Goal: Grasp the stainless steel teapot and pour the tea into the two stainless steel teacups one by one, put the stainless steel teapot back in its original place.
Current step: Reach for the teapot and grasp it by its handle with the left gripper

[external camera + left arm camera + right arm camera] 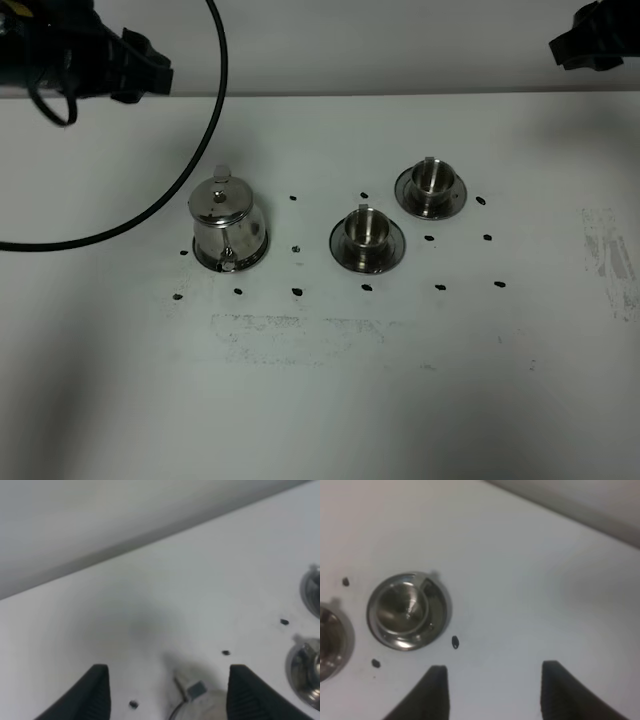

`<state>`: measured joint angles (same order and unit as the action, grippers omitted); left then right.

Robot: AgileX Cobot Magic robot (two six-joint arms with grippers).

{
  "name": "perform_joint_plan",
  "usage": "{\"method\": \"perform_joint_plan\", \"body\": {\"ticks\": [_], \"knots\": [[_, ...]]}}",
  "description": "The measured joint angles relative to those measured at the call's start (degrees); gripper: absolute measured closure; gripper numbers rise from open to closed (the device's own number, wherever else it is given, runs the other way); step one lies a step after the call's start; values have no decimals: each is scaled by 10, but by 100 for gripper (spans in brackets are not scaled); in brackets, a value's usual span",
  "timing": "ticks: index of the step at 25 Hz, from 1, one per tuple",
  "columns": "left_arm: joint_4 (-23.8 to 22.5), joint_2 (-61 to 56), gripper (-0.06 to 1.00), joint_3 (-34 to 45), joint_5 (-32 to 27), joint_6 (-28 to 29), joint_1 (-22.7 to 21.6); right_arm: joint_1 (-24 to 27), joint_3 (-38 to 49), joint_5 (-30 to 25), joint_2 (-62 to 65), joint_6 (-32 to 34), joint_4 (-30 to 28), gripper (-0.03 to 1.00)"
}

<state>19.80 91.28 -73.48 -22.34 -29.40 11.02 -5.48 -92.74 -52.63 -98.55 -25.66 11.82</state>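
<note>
Clearly, both pincers hang open and empty.
Left gripper and right gripper hold nothing; the stainless steel teapot stands on the table, left of the nearer teacup. A bite landing off-centre could shove, tip or drop the slick teapot.

This looks like a robot lab. The plain white table has small black dots marked on it, and a black cable loops in the upper left.

White scuffed table with black dots meets a pale wall.
</note>
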Motion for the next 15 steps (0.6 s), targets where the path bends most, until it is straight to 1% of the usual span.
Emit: {"method": "perform_joint_plan", "body": {"ticks": [4,7,11,15], "knots": [[0,-63,45,82,68,3,0,0,147,60,158,13,-1,56],[0,-83,45,103,78,4,0,0,235,72,278,31,-3,56],[0,-88,46,103,76,4,0,0,319,53,428,52,-6,56],[0,-88,46,104,74,4,0,0,375,0,567,78,-11,59]]}}
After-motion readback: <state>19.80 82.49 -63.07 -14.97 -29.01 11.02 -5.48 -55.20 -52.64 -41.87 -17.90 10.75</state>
